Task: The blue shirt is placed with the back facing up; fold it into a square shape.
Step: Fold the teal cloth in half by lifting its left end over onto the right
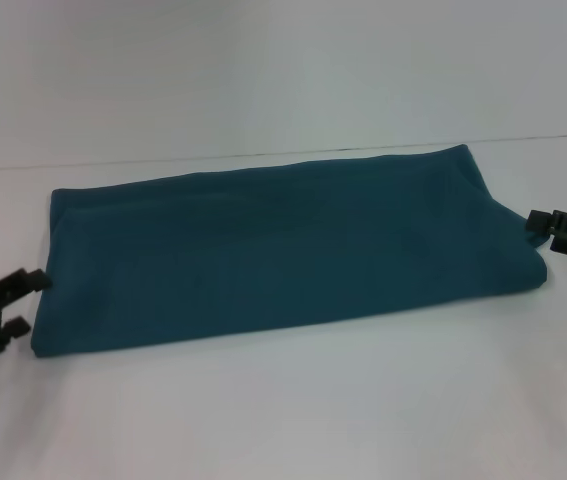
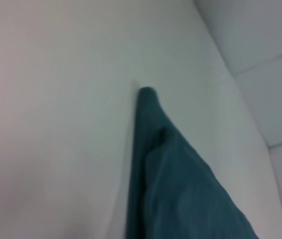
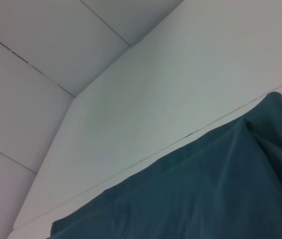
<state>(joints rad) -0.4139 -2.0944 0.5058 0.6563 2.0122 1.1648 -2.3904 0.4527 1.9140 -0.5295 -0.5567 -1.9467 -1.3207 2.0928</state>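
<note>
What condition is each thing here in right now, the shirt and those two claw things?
blue shirt: folded into a long band, lying flat on the white table, not yet square.
left gripper: open, at the shirt's left end.
right gripper: at the shirt's right end.

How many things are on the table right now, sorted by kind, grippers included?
Shirts: 1, the blue shirt, folded into a long band on the white table.
Grippers: 2, the left gripper at the shirt's left end, open, and the right gripper at its right end.
Total: 3.
</note>
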